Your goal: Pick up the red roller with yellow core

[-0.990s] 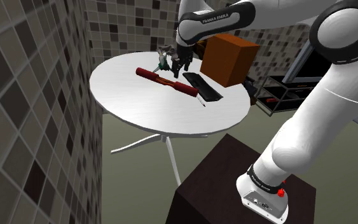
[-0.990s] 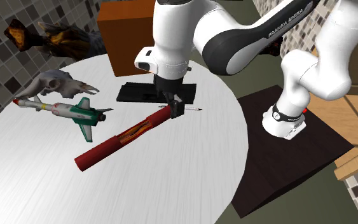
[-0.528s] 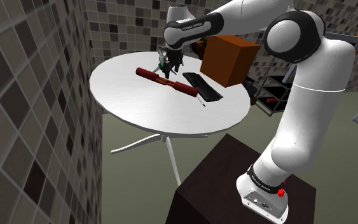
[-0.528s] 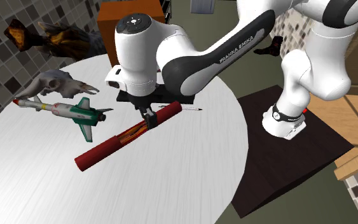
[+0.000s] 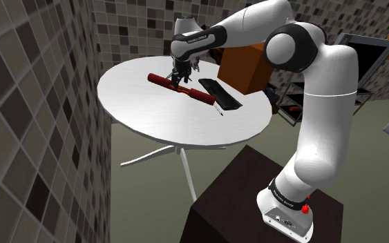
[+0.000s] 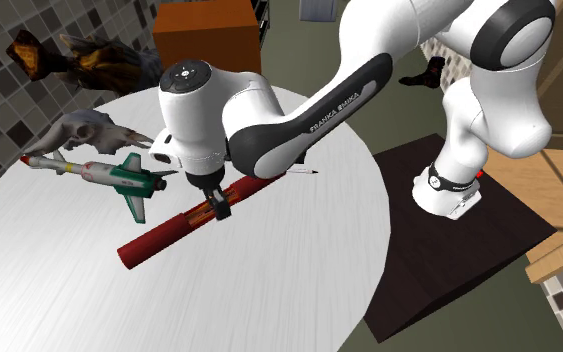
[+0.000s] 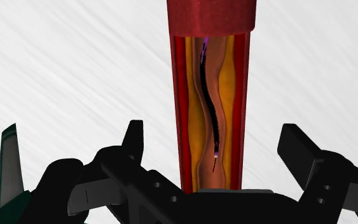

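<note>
Round white table (image 6: 269, 285), red roller (image 6: 164, 235) with yellow core lying flat, jaws wide open astride it, not touching.

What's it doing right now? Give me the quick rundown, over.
Hand open, fingers either side of the red roller, not gripping. Roller flat on white table. Green-finned toy missile alongside, apart from it.

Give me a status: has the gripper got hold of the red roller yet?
Not yet. Done: the gripper is lined up over the middle of the red roller. In hand: the grasp, with the fingers open either side of it and not touching. Left: close, then lift it off the white table, where it lies flat.
</note>
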You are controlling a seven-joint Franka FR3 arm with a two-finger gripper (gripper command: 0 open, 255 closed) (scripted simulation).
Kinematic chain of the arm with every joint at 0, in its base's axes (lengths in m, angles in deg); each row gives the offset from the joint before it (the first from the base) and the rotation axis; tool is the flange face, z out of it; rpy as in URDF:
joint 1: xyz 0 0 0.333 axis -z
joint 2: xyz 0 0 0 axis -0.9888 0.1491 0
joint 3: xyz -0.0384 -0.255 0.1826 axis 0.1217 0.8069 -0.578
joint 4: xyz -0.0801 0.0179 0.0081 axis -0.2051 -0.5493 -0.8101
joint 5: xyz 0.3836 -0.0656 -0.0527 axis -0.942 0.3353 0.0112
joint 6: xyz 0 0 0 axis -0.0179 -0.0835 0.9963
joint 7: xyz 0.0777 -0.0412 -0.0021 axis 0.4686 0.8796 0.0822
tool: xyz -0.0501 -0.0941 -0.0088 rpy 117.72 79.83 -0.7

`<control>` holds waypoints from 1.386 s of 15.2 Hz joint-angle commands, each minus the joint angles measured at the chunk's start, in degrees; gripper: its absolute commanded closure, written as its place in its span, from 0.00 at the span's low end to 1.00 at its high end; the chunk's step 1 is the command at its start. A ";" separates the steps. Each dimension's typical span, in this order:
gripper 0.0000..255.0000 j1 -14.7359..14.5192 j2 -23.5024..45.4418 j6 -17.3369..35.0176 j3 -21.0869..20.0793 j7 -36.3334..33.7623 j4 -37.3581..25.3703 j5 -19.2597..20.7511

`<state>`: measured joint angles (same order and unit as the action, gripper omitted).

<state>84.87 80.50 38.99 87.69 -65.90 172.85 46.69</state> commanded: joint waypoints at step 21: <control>1.00 -0.02 -0.59 -2.13 -0.02 0.23 -1.57 -0.07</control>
<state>84.89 80.17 37.60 87.68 -65.71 171.81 46.63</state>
